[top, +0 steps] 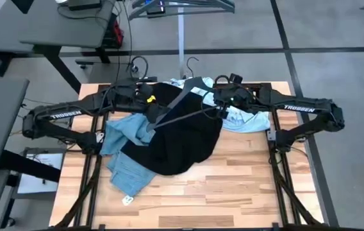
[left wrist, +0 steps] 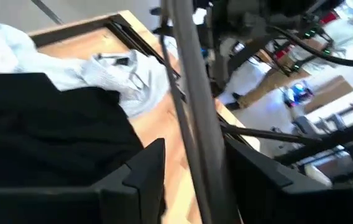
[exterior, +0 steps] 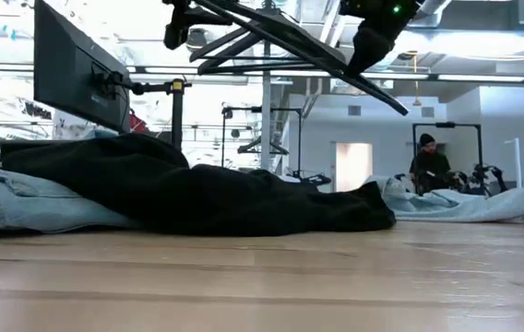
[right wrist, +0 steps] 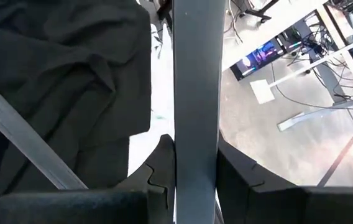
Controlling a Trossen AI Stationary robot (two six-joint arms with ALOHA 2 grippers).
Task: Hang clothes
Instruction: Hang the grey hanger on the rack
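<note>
A grey clothes hanger (top: pixel 185 115) is held in the air over the clothes, its hook (top: pixel 192 63) pointing to the far edge; in the low view the hanger (exterior: pixel 280 41) hangs high above the table. My left gripper (top: pixel 150 109) and my right gripper (top: pixel 222 108) are each shut on it, left and right of its middle. Below lies a black t-shirt (top: pixel 179 144), heaped at the table's middle. It overlaps light blue jeans (top: pixel 125 160) on its left. A pale shirt (top: pixel 246 120) lies crumpled under my right arm. My left gripper pinches a grey bar of the hanger (left wrist: pixel 189 112) between its two fingers, near the hanger's left end, and the fingers lie across the bar. The hanger is lifted clear of the clothes. My right gripper pinches a broad grey bar of the hanger (right wrist: pixel 195 93) between its two fingers, near the hanger's right end, fingers across the bar. A second bar (right wrist: pixel 21 143) slants off over the black t-shirt.
A dark cable loop shows on my left arm. A rack pole (top: pixel 181 32) stands beyond the far edge. Grey desks (top: pixel 47 25) stand at the left. Bare wood (top: pixel 220 199) lies along the near edge. A person (exterior: pixel 426 161) sits far behind.
</note>
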